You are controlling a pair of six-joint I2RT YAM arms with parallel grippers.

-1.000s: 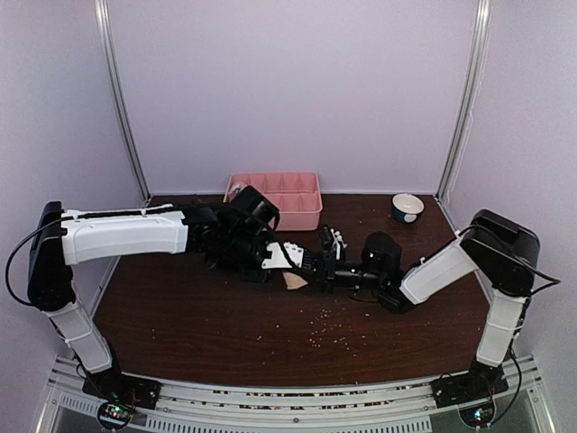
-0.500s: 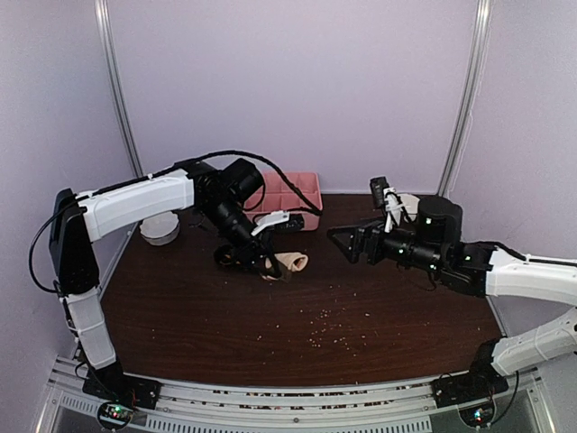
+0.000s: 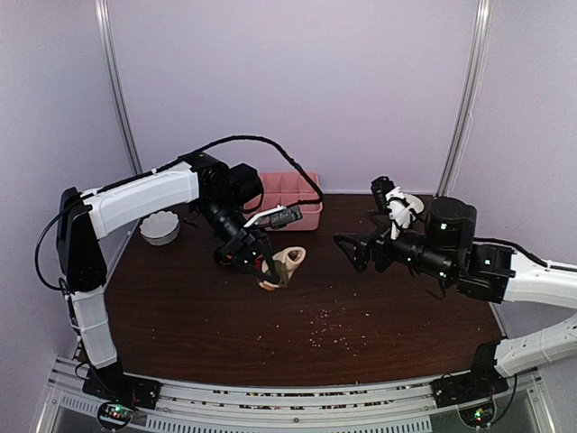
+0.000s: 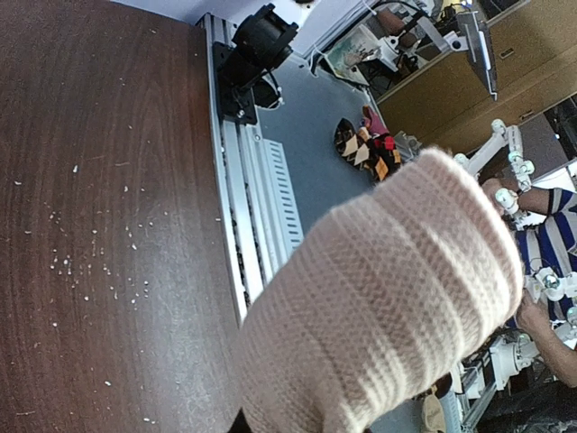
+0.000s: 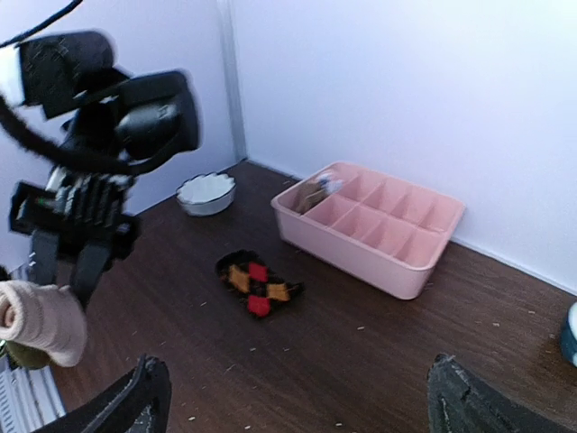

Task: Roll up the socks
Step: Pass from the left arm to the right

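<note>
My left gripper [image 3: 275, 271] is shut on a rolled cream sock [image 3: 288, 262] with an olive tip, held just above the middle of the table. In the left wrist view the ribbed cream sock [image 4: 388, 307] fills the lower right and hides the fingers. The right wrist view has the same roll [image 5: 41, 323] hanging under the left gripper [image 5: 65, 271]. A black sock with red and orange patches [image 5: 260, 284] lies flat on the table, half under the left arm [image 3: 223, 259]. My right gripper [image 3: 356, 248] [image 5: 306, 406] stands wide open and holds nothing, well to the right of the roll.
A pink compartment tray [image 3: 302, 212] [image 5: 379, 257] stands at the back centre with something in its left compartment. A white bowl [image 3: 160, 227] [image 5: 206, 192] sits back left, a teal bowl [image 5: 570, 334] at the right. Crumbs dot the tabletop [image 3: 329, 329]. The front rail [image 4: 248, 207] borders the table.
A second ago both grippers met at the cream sock. The right gripper has let go, opened wide and drawn back to the right. The left gripper still holds the roll and has lifted and turned it.
</note>
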